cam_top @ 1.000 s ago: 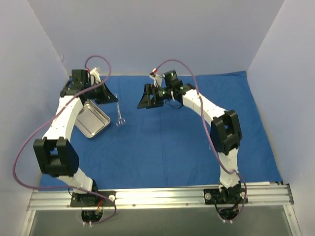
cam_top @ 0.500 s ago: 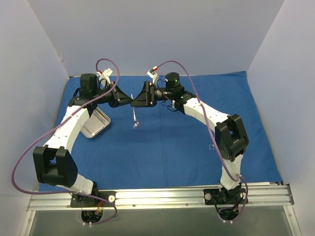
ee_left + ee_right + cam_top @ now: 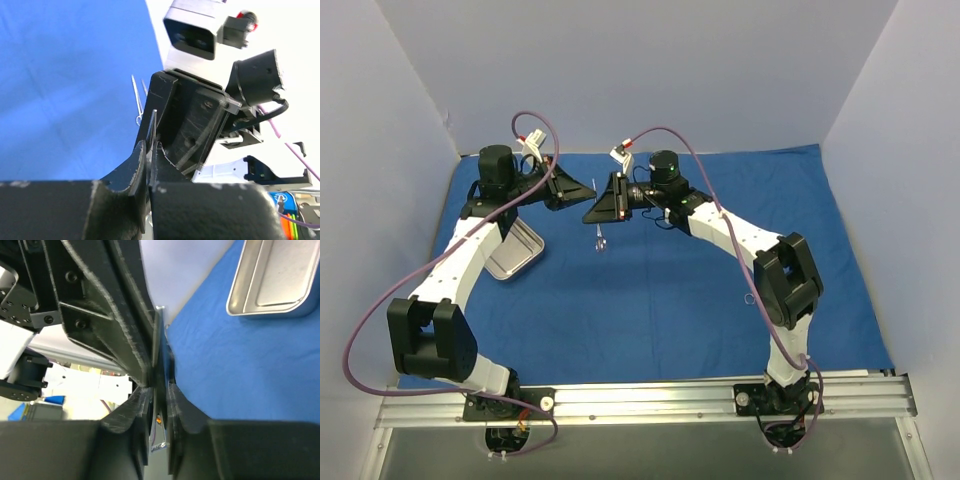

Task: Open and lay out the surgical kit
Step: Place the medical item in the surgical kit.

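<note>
Shows instrument hung above spread cloth at mid-rear, rings at free end. Shows left hand pinched tight on its upper part. Sets right hand tip to tip against left, fingers narrowed about same steel strip; cannot tell whether gripping. Locates tray on cloth, partly under left arm, apart from instrument.

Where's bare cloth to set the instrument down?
Free: cloth centre, between left arm and right arm, nearer than the claws; also the right strip past the right arm. Crowded: back-left around the tray, and mid-back where left claw and right claw meet at the instrument.
</note>
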Controlling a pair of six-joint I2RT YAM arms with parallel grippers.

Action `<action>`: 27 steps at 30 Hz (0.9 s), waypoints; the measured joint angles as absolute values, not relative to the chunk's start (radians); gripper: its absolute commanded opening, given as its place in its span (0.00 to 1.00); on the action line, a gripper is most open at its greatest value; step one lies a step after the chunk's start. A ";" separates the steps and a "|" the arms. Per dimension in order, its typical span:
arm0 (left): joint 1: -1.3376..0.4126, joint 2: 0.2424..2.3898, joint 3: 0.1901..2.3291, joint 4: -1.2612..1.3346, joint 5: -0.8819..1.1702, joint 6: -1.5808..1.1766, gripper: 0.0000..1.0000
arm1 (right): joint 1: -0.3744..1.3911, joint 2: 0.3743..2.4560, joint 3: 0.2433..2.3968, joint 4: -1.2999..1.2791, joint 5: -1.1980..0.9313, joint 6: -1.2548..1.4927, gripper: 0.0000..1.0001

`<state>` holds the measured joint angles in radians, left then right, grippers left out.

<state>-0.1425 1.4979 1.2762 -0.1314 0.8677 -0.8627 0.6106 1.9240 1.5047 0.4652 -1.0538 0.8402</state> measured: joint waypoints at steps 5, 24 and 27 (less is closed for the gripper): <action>-0.140 1.520 1.276 -0.074 0.887 -0.879 0.58 | 0.594 1.924 1.515 0.409 -1.044 0.802 0.00; 0.055 1.803 1.600 -0.769 0.378 -0.404 0.56 | 0.395 1.921 1.494 -0.716 0.013 0.461 0.00; 0.056 1.858 1.636 -0.811 0.350 -0.388 0.56 | 0.394 1.921 1.429 -0.763 0.078 0.485 0.00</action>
<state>0.0563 1.8580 1.6356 -0.8108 0.3496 -0.3878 0.3939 1.9205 1.4288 -0.7631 0.0780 0.4854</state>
